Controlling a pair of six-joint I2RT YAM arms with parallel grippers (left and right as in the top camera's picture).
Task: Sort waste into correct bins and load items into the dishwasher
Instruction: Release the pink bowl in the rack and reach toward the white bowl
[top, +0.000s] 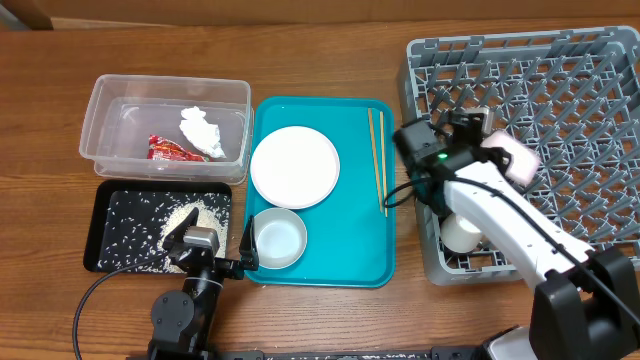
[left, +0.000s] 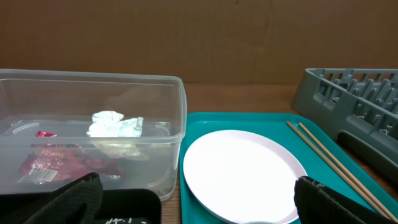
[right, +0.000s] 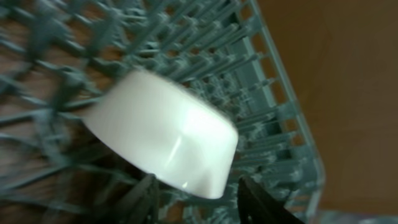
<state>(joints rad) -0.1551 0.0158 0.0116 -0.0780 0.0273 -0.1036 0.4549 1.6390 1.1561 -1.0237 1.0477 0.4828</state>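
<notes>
The clear tub (top: 98, 108) holds the red wrapper (top: 170, 150) and the white tissue wad (top: 203, 131); both also show in the left wrist view, wrapper (left: 46, 163) and tissue (left: 115, 124). The black tray (top: 108, 215) holds rice grains (top: 185, 215). The white plate (top: 294, 166), a pale bowl (top: 277, 238) and the chopsticks (top: 377, 158) lie on the teal tray. My left gripper (left: 196, 202) is open and empty, high over the black tray. My right gripper (right: 199, 199) is open around the base of an upturned white bowl (right: 161, 134) in the grey dish rack (top: 560, 90).
The teal tray (top: 360, 245) sits between the black tray and the rack. The rack's near wall (left: 323, 93) rises to the right of the plate (left: 242, 171). My right arm (top: 510, 225) crosses the rack's front left corner, above the bowl (top: 462, 234).
</notes>
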